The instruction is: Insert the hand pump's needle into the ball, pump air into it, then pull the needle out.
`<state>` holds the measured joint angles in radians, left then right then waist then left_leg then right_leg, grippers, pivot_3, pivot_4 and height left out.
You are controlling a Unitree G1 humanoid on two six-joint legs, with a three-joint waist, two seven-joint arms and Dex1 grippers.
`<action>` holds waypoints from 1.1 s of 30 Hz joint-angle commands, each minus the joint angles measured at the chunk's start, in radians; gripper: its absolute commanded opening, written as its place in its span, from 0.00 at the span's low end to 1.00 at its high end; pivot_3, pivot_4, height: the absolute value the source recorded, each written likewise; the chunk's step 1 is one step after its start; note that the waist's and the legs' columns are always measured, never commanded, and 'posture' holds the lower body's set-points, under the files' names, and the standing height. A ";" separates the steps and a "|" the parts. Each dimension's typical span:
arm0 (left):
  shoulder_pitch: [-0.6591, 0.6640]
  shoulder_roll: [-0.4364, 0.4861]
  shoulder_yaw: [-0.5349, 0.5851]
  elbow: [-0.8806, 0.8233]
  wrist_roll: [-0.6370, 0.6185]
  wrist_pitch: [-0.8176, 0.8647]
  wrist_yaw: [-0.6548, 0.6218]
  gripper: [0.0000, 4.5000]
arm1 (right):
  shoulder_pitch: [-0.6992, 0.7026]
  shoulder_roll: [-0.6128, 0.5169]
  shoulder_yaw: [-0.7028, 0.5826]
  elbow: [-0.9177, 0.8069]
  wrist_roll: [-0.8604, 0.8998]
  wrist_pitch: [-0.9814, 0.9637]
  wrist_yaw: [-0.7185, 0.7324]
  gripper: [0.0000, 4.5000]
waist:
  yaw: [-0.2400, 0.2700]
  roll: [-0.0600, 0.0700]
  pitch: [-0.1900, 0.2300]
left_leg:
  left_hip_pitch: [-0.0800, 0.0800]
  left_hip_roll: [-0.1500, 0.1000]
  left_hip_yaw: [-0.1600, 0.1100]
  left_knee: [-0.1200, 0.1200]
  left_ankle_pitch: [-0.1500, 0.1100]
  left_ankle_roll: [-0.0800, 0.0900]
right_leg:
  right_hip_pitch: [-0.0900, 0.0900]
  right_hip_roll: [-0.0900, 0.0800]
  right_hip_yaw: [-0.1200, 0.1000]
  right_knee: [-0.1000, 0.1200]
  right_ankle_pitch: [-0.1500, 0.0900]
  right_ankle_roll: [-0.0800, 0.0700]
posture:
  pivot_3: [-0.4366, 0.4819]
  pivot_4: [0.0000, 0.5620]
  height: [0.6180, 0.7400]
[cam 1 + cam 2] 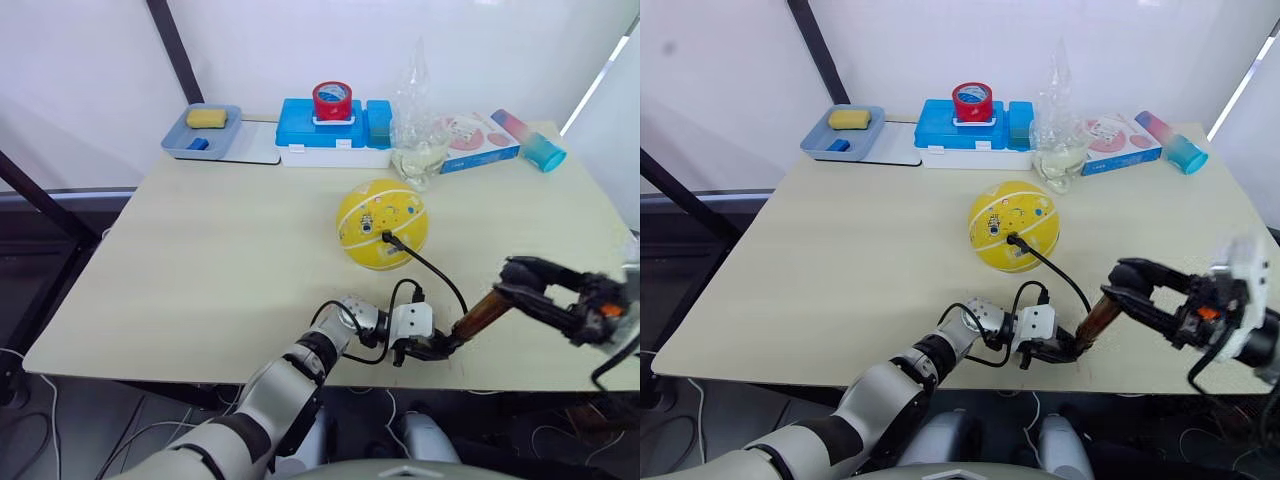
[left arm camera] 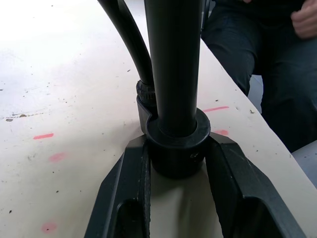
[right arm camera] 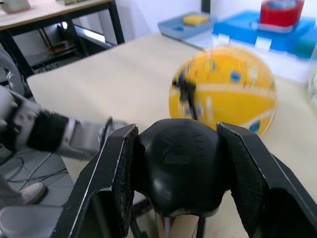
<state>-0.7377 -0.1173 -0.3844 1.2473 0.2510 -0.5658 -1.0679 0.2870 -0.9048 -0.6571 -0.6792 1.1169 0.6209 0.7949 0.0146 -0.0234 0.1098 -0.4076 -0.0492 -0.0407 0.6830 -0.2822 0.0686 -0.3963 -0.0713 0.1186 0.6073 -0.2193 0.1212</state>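
The yellow ball [image 1: 381,224] rests mid-table. The needle's black fitting [image 1: 388,238] sits against the ball's near side, and the pin itself is hidden. From that fitting the black hose [image 1: 440,272] curves down to the hand pump [image 1: 482,313], a bronze cylinder tilted up to the right near the front edge. My left gripper [image 1: 438,347] is shut on the pump's black lower end cap [image 2: 177,148]. My right gripper [image 1: 512,278] is shut on the pump's black top knob [image 3: 178,166]. The ball [image 3: 233,89] lies beyond the knob.
Along the table's back edge stand a blue tray [image 1: 180,140] holding a yellow sponge, a blue box [image 1: 300,128] topped by a red tape roll [image 1: 332,100], a clear plastic bag [image 1: 418,110], a colourful carton [image 1: 480,140] and a teal cup [image 1: 546,153]. A seated person's legs [image 2: 267,74] are near the front edge.
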 commanded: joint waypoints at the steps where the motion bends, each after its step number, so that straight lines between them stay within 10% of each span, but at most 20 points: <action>1: 0.019 0.005 -0.025 0.027 0.033 0.008 -0.025 0.25 | -0.059 -0.075 -0.195 0.004 0.117 0.038 -0.060 0.45 | 0.000 0.000 0.000 | 0.000 0.000 0.000 0.000 0.000 0.000 | 0.000 0.000 0.000 0.000 0.000 0.000 | 0.48 0.27 0.97; 9: 0.017 0.004 -0.025 0.028 0.033 0.009 -0.026 0.25 | -0.131 -0.146 -0.272 0.033 0.246 0.130 -0.119 0.45 | 0.001 0.000 0.000 | -0.005 0.000 -0.002 0.000 0.000 0.000 | -0.002 -0.002 -0.003 -0.002 0.000 0.000 | 0.48 0.27 0.97; 26: 0.017 -0.003 -0.022 0.028 0.033 0.011 -0.017 0.25 | 0.110 0.112 0.309 0.078 -0.395 -0.158 0.008 0.45 | 0.001 -0.001 -0.003 | -0.005 -0.001 -0.011 0.001 0.001 -0.004 | -0.001 -0.001 -0.013 0.000 -0.002 -0.004 | 0.48 0.27 0.97; 33: 0.022 -0.002 -0.023 0.027 0.034 0.009 -0.022 0.25 | 0.103 0.131 0.217 0.053 -0.330 -0.194 0.037 0.45 | 0.001 0.000 -0.003 | -0.005 -0.001 -0.014 0.001 0.002 -0.005 | 0.000 0.000 -0.015 0.001 -0.002 -0.005 | 0.48 0.27 0.97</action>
<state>-0.7364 -0.1251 -0.3864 1.2491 0.2554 -0.5652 -1.0670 0.3808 -0.7594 -0.3669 -0.6271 0.7669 0.4141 0.8256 0.0157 -0.0232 0.1070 -0.4122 -0.0500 -0.0552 0.6841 -0.2805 0.0635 -0.3964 -0.0717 0.1031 0.6080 -0.2213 0.1163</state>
